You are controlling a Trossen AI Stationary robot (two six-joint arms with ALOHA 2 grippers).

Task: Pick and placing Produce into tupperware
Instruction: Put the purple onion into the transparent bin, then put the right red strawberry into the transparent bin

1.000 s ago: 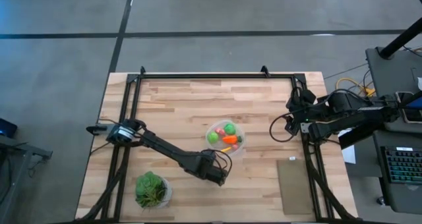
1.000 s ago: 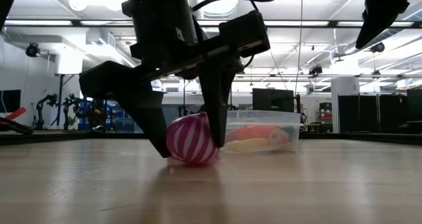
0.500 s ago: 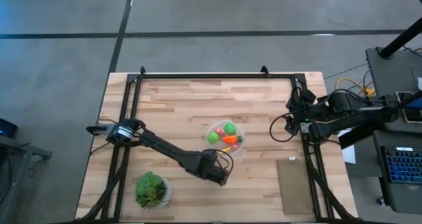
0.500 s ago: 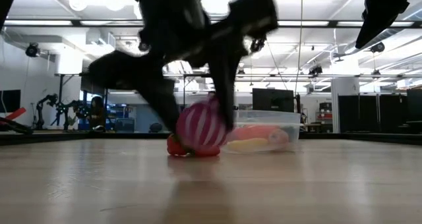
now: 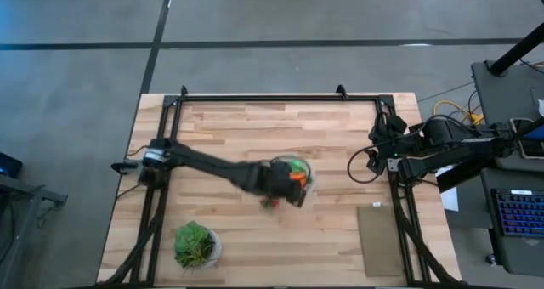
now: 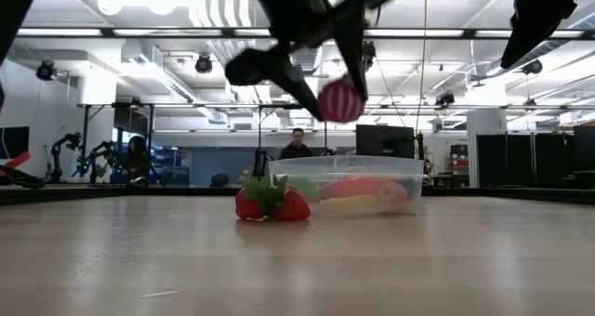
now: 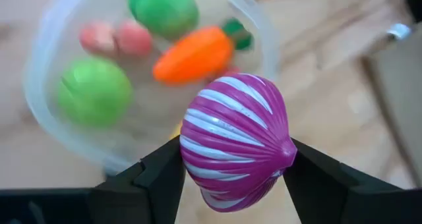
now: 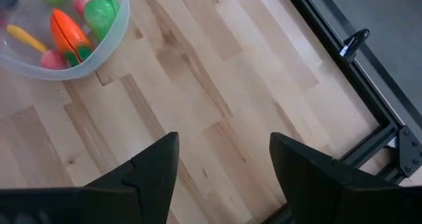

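Observation:
My left gripper (image 5: 287,187) is shut on a purple-and-white striped ball (image 7: 234,141), held in the air over the near rim of the clear round tupperware (image 7: 39,72). The ball also shows in the low view (image 6: 339,99). In the tupperware (image 6: 372,181) lie two green pieces (image 7: 92,92), an orange carrot (image 7: 194,53) and pink-red pieces (image 7: 115,38). A red piece with green leaves (image 6: 270,203) lies on the table next to the tupperware, on its near-left side (image 5: 270,202). My right gripper (image 8: 224,178) is open and empty at the table's right edge (image 5: 374,157). My left gripper pinches the striped ball between its two fingers (image 7: 165,174), on two opposite sides of its ribbed middle (image 7: 198,151). The fingers slant down from above. The ball juts out past the fingertips and is lifted clear, well above the table and the tupperware.
A leafy green plant in a white pot (image 5: 196,245) stands near the front left. A flat brown sheet (image 5: 378,238) lies at the front right. A black frame (image 5: 280,97) runs around the table. People show in the room beyond (image 6: 297,144).
My left gripper has risen from the table with the striped ball and gone toward the far right, over the tupperware. The ball, on the table a second ago, is now lifted clear. The red piece behind it has stayed on the table.

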